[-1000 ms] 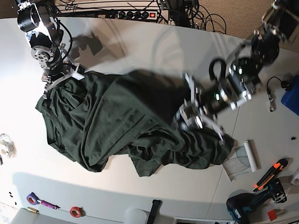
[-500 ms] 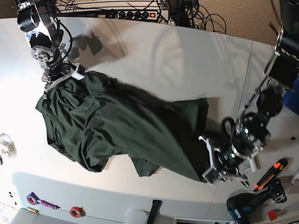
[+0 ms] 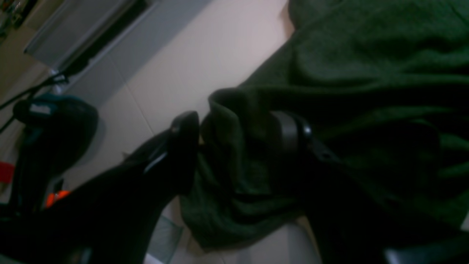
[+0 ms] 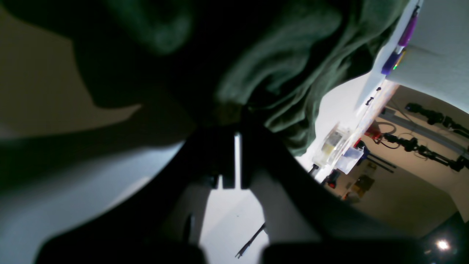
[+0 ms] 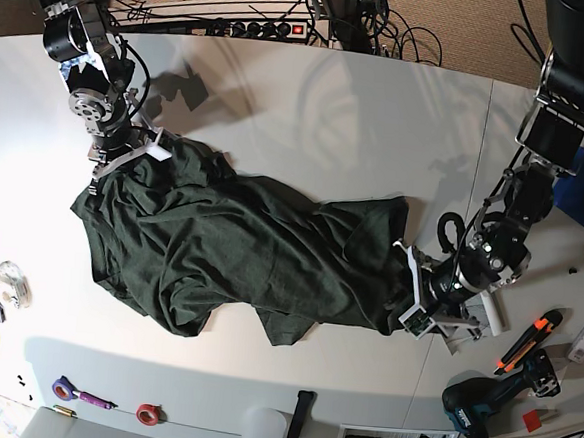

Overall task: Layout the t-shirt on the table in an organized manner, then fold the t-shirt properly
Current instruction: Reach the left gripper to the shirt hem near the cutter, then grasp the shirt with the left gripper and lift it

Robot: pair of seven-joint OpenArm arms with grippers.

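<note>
Now laying the t-shirt out on the surface, pinching bunched cloth in right pincer, left pincer open; next likely needing pulling apart, then lowering flat.

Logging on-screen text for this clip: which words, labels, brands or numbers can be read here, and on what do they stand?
No text can be read in any view.
drill: pale label patch on its teal housing, too blurred to read.
power strip: any markings too small to read.
t-shirt: plain dark green, no print showing.
</note>
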